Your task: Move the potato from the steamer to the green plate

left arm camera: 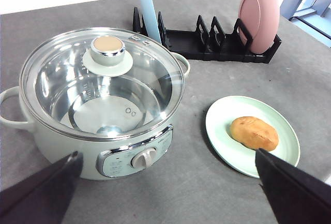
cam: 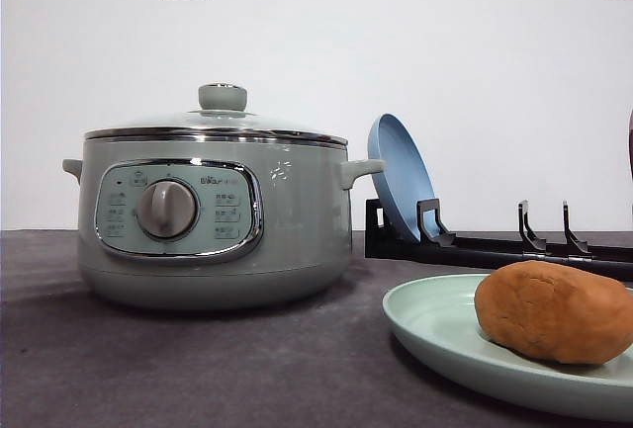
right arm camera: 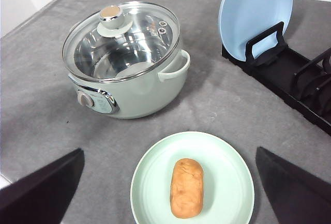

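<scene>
The orange-brown potato (cam: 557, 310) lies on the pale green plate (cam: 435, 334) at the front right of the table. It also shows on the green plate (left arm camera: 223, 131) (right arm camera: 150, 182) as potato (left arm camera: 254, 133) (right arm camera: 186, 187) in both wrist views. The sage-green steamer (cam: 213, 215) (left arm camera: 98, 105) (right arm camera: 126, 61) stands to the left with its glass lid on, and its steel inside looks bare. My left gripper (left arm camera: 168, 154) hangs open high above the steamer's front. My right gripper (right arm camera: 169, 150) hangs open above the plate, holding nothing.
A black dish rack (cam: 495, 245) (left arm camera: 207, 43) stands behind the plate. It holds an upright blue plate (cam: 401, 186) (right arm camera: 256, 17) and a pink plate (left arm camera: 258, 14). Grey cloth covers the table, and a white wall is behind.
</scene>
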You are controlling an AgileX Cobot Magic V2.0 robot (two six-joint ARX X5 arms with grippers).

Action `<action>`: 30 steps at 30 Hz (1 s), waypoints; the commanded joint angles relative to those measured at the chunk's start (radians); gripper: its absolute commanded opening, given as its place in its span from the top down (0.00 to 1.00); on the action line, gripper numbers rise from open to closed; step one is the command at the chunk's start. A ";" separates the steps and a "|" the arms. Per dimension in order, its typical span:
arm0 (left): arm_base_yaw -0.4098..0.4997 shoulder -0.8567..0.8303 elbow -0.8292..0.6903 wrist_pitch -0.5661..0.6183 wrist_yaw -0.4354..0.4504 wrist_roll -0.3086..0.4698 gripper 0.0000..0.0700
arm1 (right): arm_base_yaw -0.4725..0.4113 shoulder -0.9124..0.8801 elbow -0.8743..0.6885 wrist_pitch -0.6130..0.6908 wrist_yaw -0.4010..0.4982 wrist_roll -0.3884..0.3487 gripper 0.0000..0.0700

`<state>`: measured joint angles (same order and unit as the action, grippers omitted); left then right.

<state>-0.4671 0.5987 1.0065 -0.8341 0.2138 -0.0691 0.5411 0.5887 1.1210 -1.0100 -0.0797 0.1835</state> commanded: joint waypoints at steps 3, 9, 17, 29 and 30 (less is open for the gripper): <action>-0.004 0.003 0.008 0.012 0.004 -0.001 0.91 | 0.005 0.004 0.010 -0.004 -0.010 -0.015 0.92; -0.004 0.002 0.008 0.019 0.004 0.007 1.00 | 0.005 0.004 0.010 0.000 -0.006 -0.012 0.95; -0.004 0.002 0.008 0.019 0.004 0.007 1.00 | 0.005 0.004 0.011 0.004 0.002 -0.012 0.95; -0.002 0.002 0.006 0.019 0.004 0.007 1.00 | 0.005 0.004 0.011 0.009 0.002 -0.012 0.95; 0.005 -0.001 0.006 0.019 0.004 0.007 1.00 | 0.005 0.004 0.011 0.011 0.002 -0.012 0.95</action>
<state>-0.4629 0.5983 1.0065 -0.8291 0.2143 -0.0689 0.5411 0.5888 1.1210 -1.0122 -0.0784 0.1795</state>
